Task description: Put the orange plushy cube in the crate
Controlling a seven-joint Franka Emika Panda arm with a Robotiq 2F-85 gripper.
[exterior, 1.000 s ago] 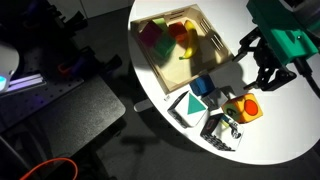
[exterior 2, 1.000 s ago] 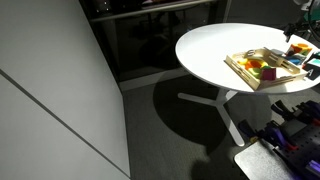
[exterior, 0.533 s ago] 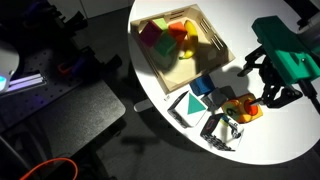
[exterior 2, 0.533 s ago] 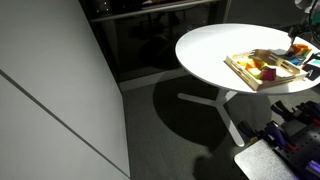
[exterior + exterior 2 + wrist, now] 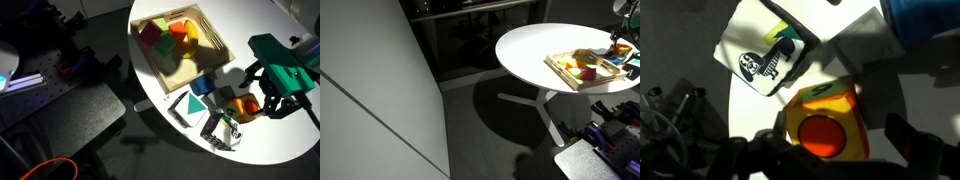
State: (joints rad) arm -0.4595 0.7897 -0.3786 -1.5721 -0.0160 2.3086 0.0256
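The orange plushy cube (image 5: 241, 110) sits on the white table, apart from the crate (image 5: 190, 68). In the wrist view its face with the red circle (image 5: 824, 130) points at the camera and its green side is up. My gripper (image 5: 261, 104) is low over the cube. In the wrist view the open gripper (image 5: 840, 142) has one finger on each side of the cube, with a gap at the right finger. The light wood crate holds a green cube and some red and orange pieces; it also shows in an exterior view (image 5: 568, 69).
A blue cube (image 5: 205, 86) lies between the crate and the orange cube; it also shows in the wrist view (image 5: 925, 20). A black-and-white patterned box (image 5: 222, 131) stands close to the orange cube near the round table's edge (image 5: 270, 150).
My gripper has moved down and toward the table edge, to around the orange plushy cube. The cube has not moved.
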